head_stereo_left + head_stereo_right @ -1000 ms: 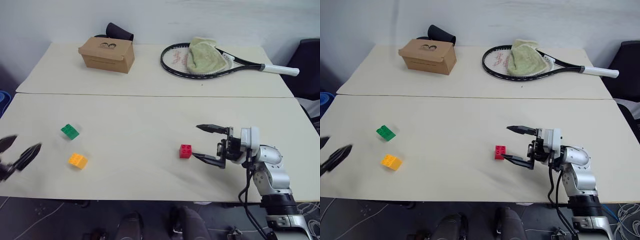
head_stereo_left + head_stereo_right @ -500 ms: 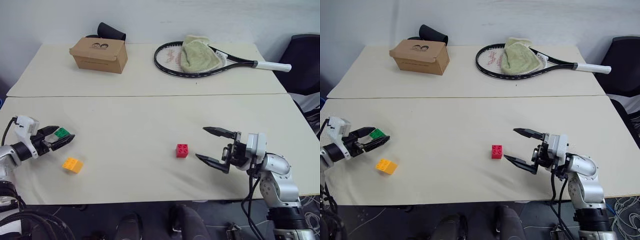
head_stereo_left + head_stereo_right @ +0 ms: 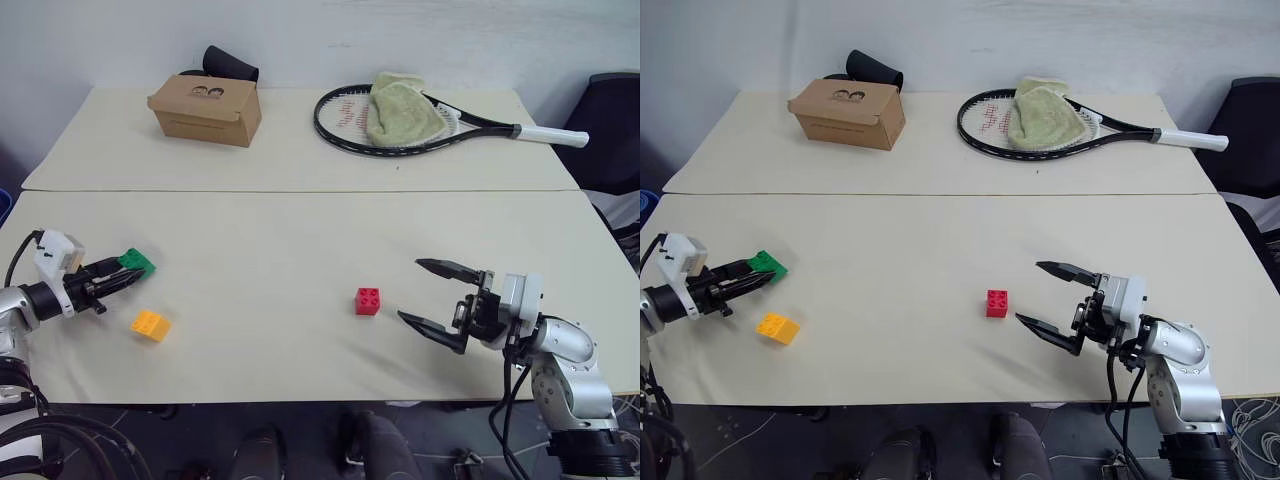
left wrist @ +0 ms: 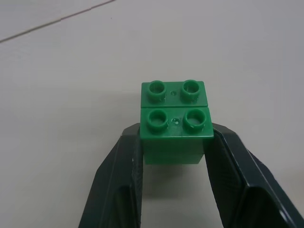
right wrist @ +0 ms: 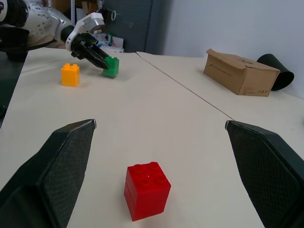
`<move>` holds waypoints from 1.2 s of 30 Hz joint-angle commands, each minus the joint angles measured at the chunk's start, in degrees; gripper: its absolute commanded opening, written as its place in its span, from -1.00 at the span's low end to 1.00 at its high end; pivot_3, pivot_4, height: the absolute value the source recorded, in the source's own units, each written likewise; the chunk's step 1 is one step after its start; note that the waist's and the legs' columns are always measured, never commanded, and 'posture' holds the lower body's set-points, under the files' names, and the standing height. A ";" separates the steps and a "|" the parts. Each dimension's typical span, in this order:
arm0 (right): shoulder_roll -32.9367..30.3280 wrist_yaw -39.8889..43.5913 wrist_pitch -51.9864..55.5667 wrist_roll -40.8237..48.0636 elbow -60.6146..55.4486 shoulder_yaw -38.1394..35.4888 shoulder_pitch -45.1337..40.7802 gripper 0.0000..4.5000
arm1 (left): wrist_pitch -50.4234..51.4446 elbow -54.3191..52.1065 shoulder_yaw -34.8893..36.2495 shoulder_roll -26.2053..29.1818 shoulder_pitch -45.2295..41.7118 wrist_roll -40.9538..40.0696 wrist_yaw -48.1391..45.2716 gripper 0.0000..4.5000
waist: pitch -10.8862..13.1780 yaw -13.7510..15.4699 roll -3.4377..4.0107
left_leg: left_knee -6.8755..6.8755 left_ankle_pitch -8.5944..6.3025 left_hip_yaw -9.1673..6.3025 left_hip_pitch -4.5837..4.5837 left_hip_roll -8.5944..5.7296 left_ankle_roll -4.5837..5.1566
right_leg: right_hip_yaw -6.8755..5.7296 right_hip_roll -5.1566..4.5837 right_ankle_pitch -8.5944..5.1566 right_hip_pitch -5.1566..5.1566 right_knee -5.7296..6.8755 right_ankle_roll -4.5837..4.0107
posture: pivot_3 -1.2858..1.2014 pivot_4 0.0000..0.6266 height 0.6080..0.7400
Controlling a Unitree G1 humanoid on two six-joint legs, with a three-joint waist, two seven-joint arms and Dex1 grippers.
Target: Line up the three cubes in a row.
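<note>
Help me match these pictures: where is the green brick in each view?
Left eye: green brick at far left, in the left gripper.
Right eye: same spot.
Left wrist: centre, between the fingers.
Right wrist: far off.
Shared landmark: the yellow brick beside it.

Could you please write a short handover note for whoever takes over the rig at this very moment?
Left gripper: shut on the green cube, near the table's left edge.
Right gripper: open, empty, just right of the red cube, not touching it.
Yellow-orange cube: free on the table, in front of the green one.
Done: green cube gripped.
Left: no row yet; red sits far from the other two. Bring all three into one line.
</note>
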 commanded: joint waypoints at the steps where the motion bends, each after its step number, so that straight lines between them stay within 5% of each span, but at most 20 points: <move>1: -1.73 0.69 -0.93 0.76 -0.60 -2.59 0.56 1.00 | 6.20 -15.93 -1.58 -0.40 0.08 -5.14 -4.68 -0.34 | 0.00 0.10 0.00 | 0.02 0.00 0.01 0.00 0.00 0.00 | 0.01 0.00 0.00 0.00 0.01 0.00 | 0.03 -0.52 1.00; 7: -11.92 13.08 0.40 4.63 0.66 -7.13 5.96 1.00 | 23.23 -48.39 -16.49 -0.35 -0.06 -7.55 -10.63 -0.34 | 0.04 1.11 0.10 | 0.13 -0.04 0.02 0.04 -0.05 0.08 | 0.30 0.05 0.01 0.12 -0.05 0.09 | 0.03 -0.52 1.00; 11: -13.40 14.91 -0.92 4.18 3.61 -8.18 6.11 1.00 | 33.67 -58.52 -25.52 -6.26 -2.03 -4.24 -2.04 -0.34 | 0.05 0.97 0.09 | 0.22 -0.05 0.03 0.07 -0.11 0.09 | 0.40 0.21 0.01 0.16 -0.03 0.15 | 0.03 -0.52 1.00; 18: -10.41 13.00 -1.03 3.26 0.32 -6.21 7.09 1.00 | 31.72 -54.58 -33.72 -14.97 -2.67 5.37 7.66 -0.34 | 0.05 1.02 0.10 | 0.21 0.07 0.00 0.20 -0.05 -0.16 | 0.94 0.73 0.02 0.08 0.07 0.10 | 0.03 -0.52 1.00; 34: -9.15 10.87 -0.76 2.56 -1.58 -5.08 7.47 1.00 | 20.84 -43.84 -37.23 -16.16 -5.42 11.57 3.39 -0.34 | 0.04 1.15 0.11 | 0.25 0.04 0.03 0.26 -0.06 -0.11 | 0.96 0.86 0.02 0.13 0.08 0.09 | 0.03 -0.52 1.00; 36: -8.99 10.72 -0.79 2.51 -1.50 -5.01 7.49 1.00 | 19.68 -44.12 -35.52 -17.00 -5.55 10.40 3.91 -0.02 | 0.04 1.16 0.11 | 0.25 0.04 0.03 0.27 -0.06 -0.11 | 0.96 0.87 0.02 0.13 0.08 0.09 | 0.03 -0.52 1.00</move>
